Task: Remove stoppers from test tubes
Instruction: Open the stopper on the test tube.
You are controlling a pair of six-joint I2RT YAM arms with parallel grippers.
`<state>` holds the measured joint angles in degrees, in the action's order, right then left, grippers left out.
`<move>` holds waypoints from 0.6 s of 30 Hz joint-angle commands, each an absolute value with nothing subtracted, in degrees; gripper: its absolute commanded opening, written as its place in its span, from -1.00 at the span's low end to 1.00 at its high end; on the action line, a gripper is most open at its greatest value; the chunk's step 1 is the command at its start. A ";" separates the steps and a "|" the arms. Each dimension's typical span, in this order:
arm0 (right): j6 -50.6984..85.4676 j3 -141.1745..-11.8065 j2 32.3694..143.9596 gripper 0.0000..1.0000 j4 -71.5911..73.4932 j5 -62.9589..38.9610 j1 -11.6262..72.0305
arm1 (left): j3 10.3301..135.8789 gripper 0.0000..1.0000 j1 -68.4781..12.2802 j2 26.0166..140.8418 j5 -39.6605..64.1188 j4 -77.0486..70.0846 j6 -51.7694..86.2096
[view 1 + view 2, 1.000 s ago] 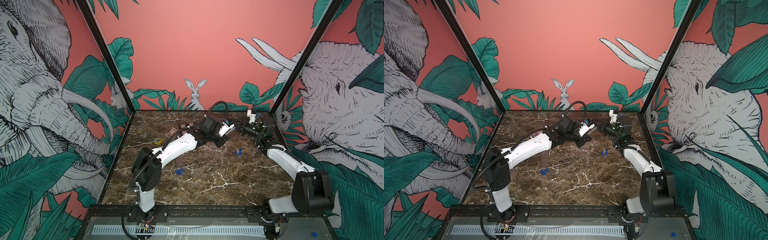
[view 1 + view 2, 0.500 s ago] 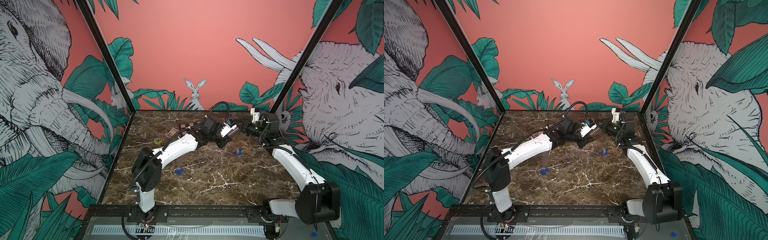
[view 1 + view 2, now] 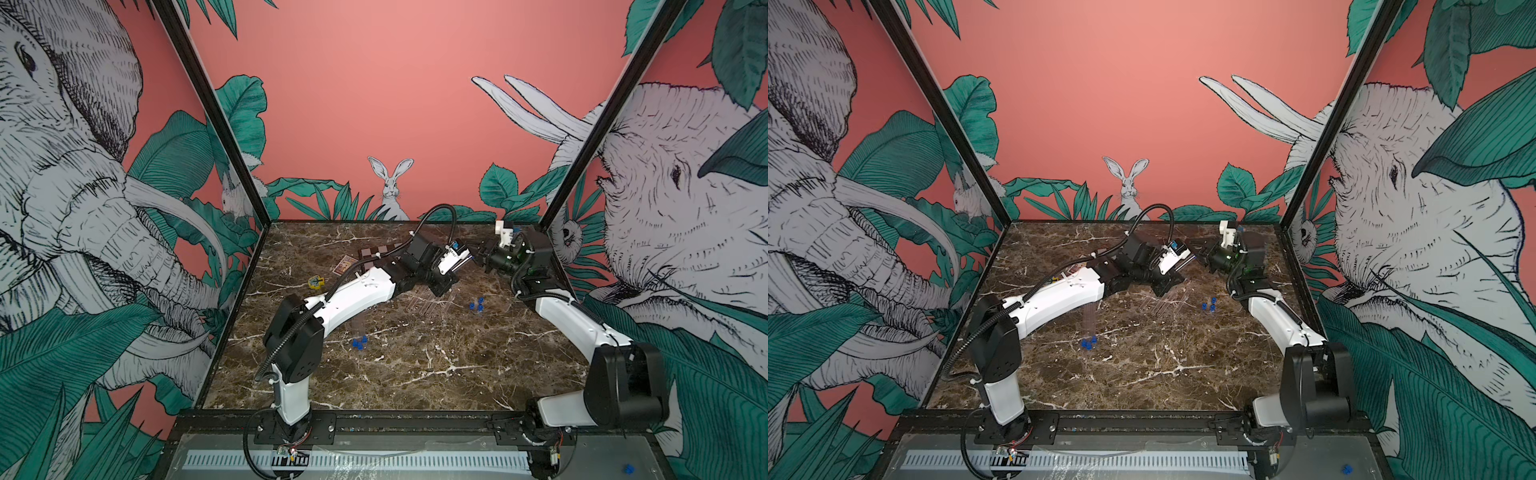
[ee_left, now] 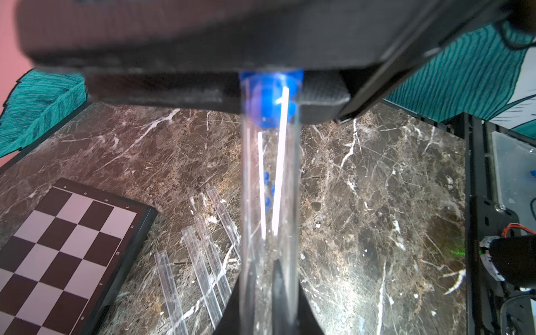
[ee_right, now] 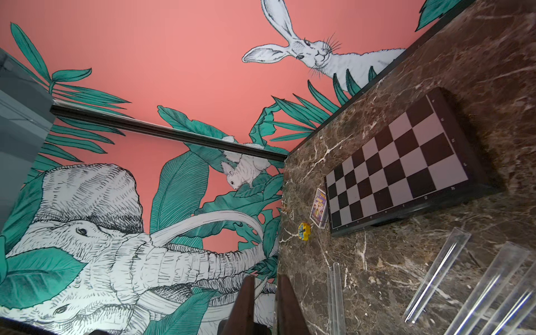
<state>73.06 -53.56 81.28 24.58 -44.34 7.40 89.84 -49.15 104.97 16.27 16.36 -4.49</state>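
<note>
Above the far part of the marble table (image 3: pixel 415 374), the left gripper (image 3: pixel 468 259) is clamped tight on a clear test tube (image 4: pixel 269 208). The right gripper (image 3: pixel 482 258) meets it tip to tip, its fingers (image 4: pixel 322 95) narrowed on the blue stopper (image 4: pixel 268 98) that sits in the tube's mouth. Below them several empty tubes (image 4: pixel 203 255) lie side by side just beside the chessboard (image 4: pixel 66 243), three loose stoppers (image 3: pixel 478 304) rest near them, and more blue stoppers (image 3: pixel 359 343) lie on the table beside the left arm (image 3: pixel 353 299)
</note>
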 commanded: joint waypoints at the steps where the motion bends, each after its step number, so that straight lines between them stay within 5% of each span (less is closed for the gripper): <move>1: 77.49 -53.90 81.96 -1.00 32.75 -34.62 1.94 | 88.68 -1.00 -48.01 101.09 16.61 22.19 -4.26; 11: 52.87 -63.33 73.26 -1.00 5.93 -28.41 2.89 | 88.93 -1.00 -47.92 101.58 16.91 22.07 -4.25; 18: 53.04 -62.59 72.75 -1.00 6.14 -27.44 2.91 | 89.43 -1.00 -47.90 101.89 17.17 22.37 -4.24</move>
